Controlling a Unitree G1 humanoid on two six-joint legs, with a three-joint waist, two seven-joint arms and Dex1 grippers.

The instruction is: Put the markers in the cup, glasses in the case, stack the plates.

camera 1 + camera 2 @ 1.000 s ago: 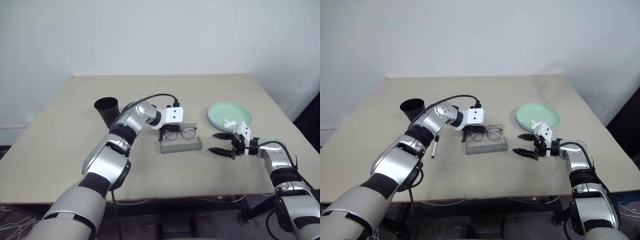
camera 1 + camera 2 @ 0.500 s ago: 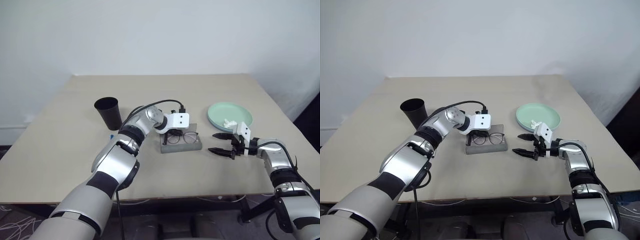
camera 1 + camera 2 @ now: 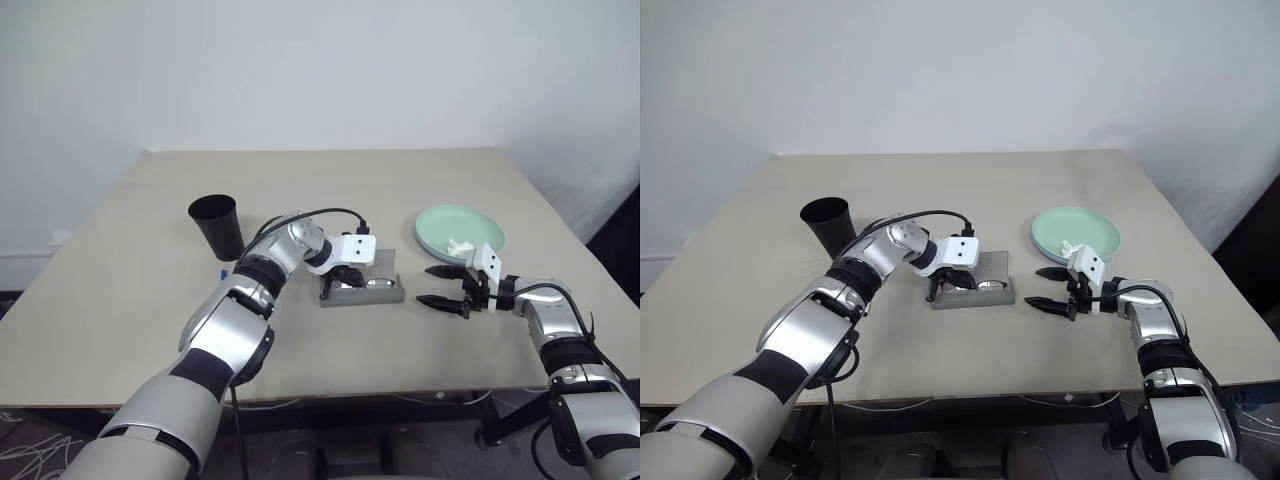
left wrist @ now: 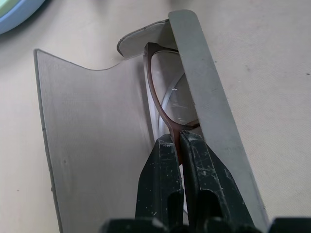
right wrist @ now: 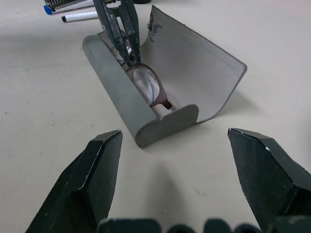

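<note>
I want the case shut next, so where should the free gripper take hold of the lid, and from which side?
Probably the lid's free top edge, reached from behind the case, on its plate side. The lid stands open and curved, leaning back from the trough; the left gripper fills the trough, pinching the glasses. The right gripper waits open.

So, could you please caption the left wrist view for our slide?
Left pincer shut on brown-rimmed glasses, lowering them into the open grey case.

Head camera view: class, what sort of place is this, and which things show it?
Probably a lab or test room: a plain beige table against a bare white wall, loose cables on the floor, and a few props such as a black cup.
</note>
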